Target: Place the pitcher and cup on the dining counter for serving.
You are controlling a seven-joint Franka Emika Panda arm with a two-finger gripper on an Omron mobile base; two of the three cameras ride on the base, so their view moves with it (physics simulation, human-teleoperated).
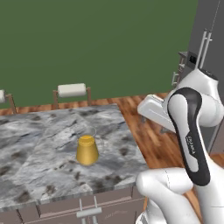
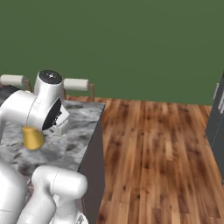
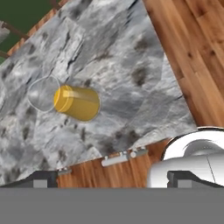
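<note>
A green wall (image 1: 87,39) runs across the back of the room, with one wood plank floor (image 2: 153,153) below it. One dining counter (image 1: 39,131), a freestanding island, carries a grey-white marbled tabletop over taupe cabinet fronts; two silver handles (image 3: 124,157) show on those fronts in the hand view. To the right in the left base view stands one tall dark grey cabinet (image 1: 210,30) with long silver handles. Behind the far edge of the island stand two stools with white rolled cushions, one (image 1: 72,90) fully seen and another (image 1: 2,96) cut by the picture's left edge.

One pitcher (image 1: 87,148) stands upright on the tabletop, toward the island's near right part, well in from both edges. Its lower part is yellow-orange and its clear upper part is faint against the stone. In the right base view the pitcher (image 2: 33,138) is partly hidden behind the white arm. In the hand view the pitcher (image 3: 76,103) is seen from above and to the side, its clear rim toward the upper left.

The claw (image 3: 109,179) hangs above the island's near edge, its two dark fingertips (image 3: 43,178) spread wide apart and pinching nothing. The pitcher lies ahead of and below the claw, well apart from it, nearer the left fingertip than the right one, with bare tabletop between them.
</note>
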